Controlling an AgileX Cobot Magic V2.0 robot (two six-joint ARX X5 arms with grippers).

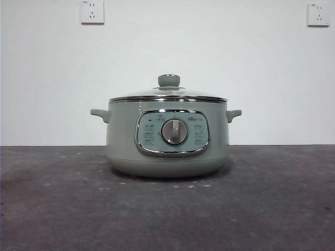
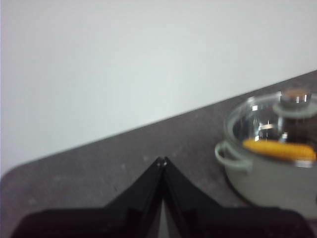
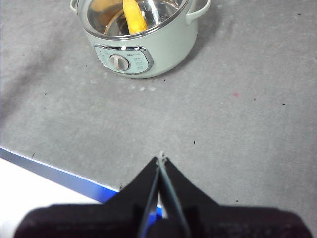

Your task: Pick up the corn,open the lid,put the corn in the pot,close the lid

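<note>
My left gripper (image 2: 162,161) hangs clear over the grey table (image 1: 272,209), jaws pressed together on nothing, and the pot (image 1: 167,138) sits off to one side of it, well apart. My right gripper (image 3: 160,159) is pinched closed too, empty, with the pot well ahead of its tips. The lid (image 1: 168,94) sits square on the pot's rim. Through the glass I see the corn (image 3: 133,16) lying inside.

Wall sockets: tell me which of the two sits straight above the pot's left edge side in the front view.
The left socket does, closer to the pot than the right socket.
</note>
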